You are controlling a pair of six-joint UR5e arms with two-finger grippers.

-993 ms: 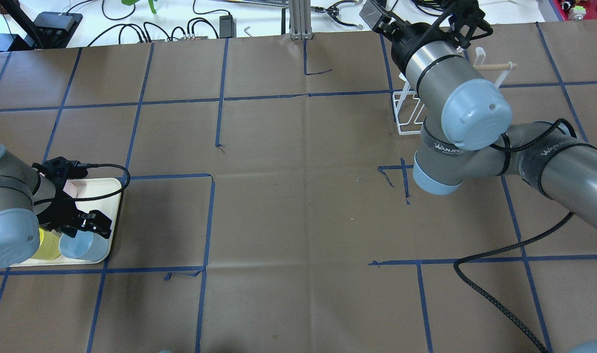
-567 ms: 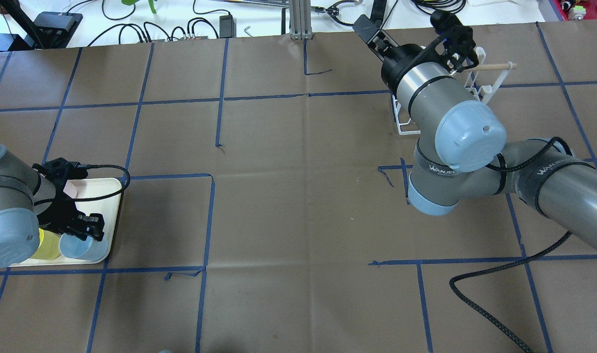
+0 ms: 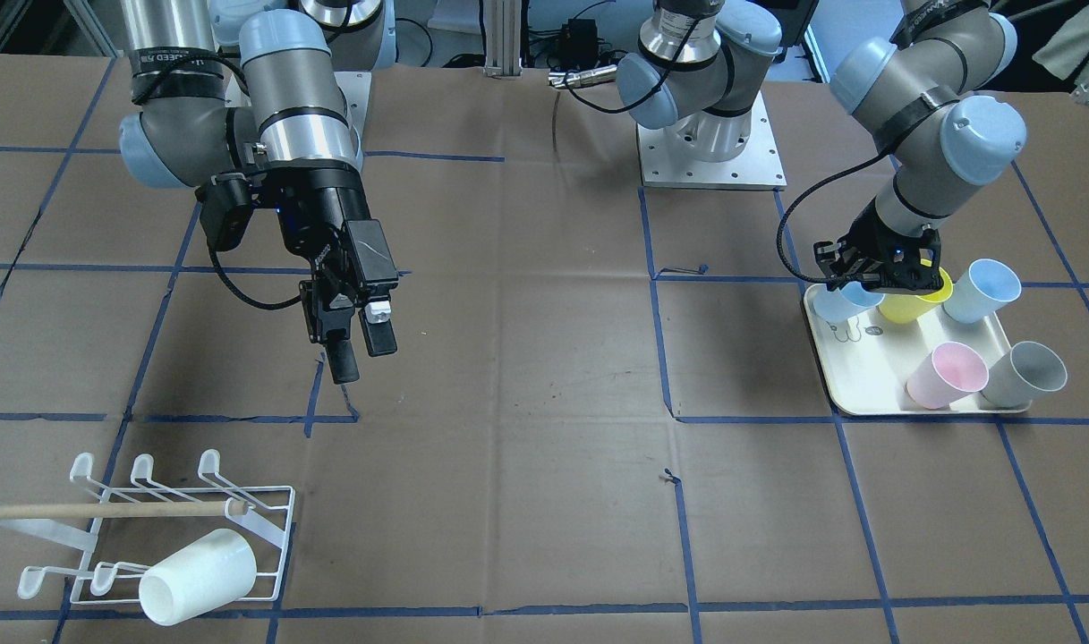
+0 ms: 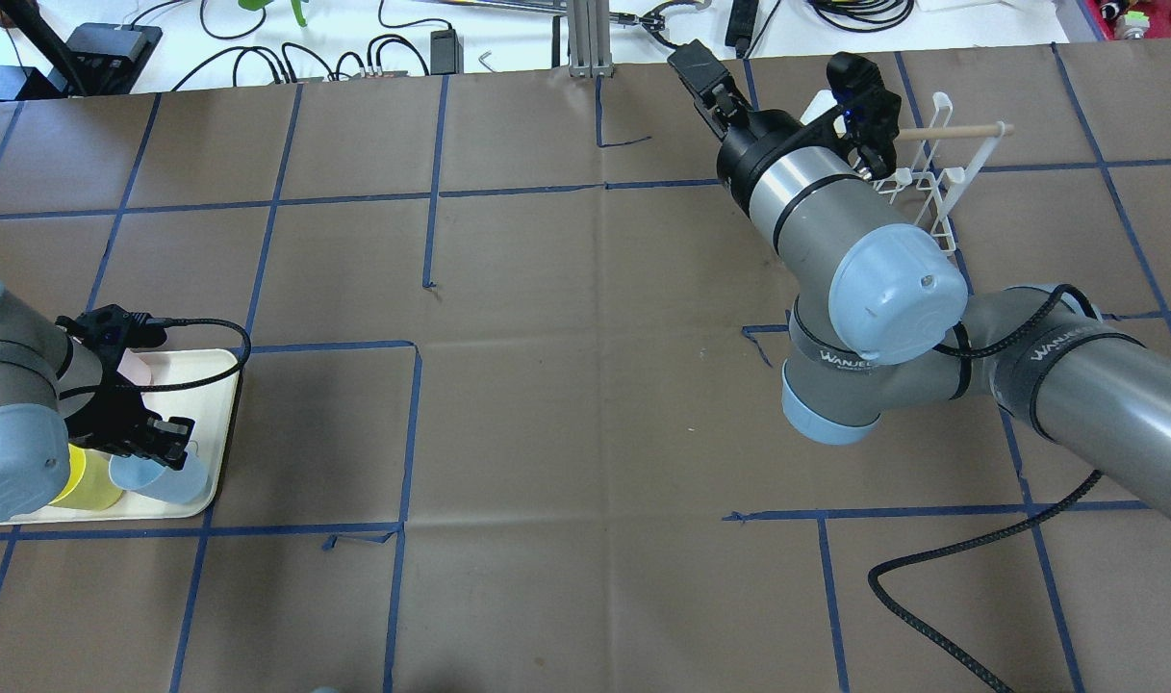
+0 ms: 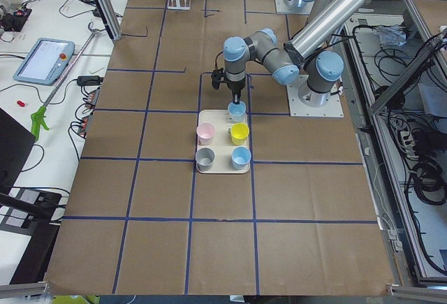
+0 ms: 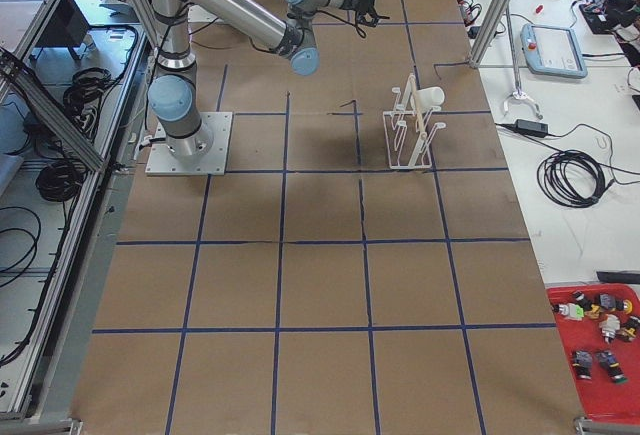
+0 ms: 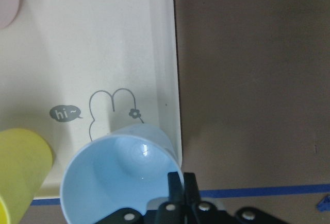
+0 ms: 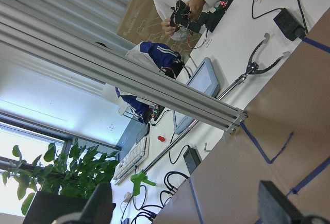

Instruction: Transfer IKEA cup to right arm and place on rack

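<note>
A brown paper worktop (image 3: 544,358), marked into squares with blue tape, with two robot arms mounted at one edge.

Well in from the worktop's edge on the robot's left sits a cream tray (image 3: 866,362) holding five plastic cups. The left arm (image 3: 938,152) reaches down over the tray's corner nearest the robot and the worktop's middle. There the left gripper (image 7: 181,185) has its two jaws pinched together on the rim of a pale blue cup (image 7: 118,177), one finger inside the mouth and one outside. The cup looks tilted, its mouth leaning past the tray's rim; whether its base touches the tray cannot be told. Just beside it stands a yellow cup (image 3: 915,302), then a second pale blue cup (image 3: 982,291). A pink cup (image 3: 947,374) and a grey cup (image 3: 1027,374) stand along the tray's side farthest from the robot.

The right arm (image 3: 293,116) hangs above the worktop on the robot's right, well apart from the tray. The right gripper (image 3: 362,353) is raised off the surface, jaws spread apart and holding nothing.

Near the worktop's side farthest from the robot, on its right, is the white wire rack (image 3: 267,537), with a wooden dowel (image 3: 106,511) across it. A white cup (image 3: 199,575) rests on the rack, lying on its side
</note>
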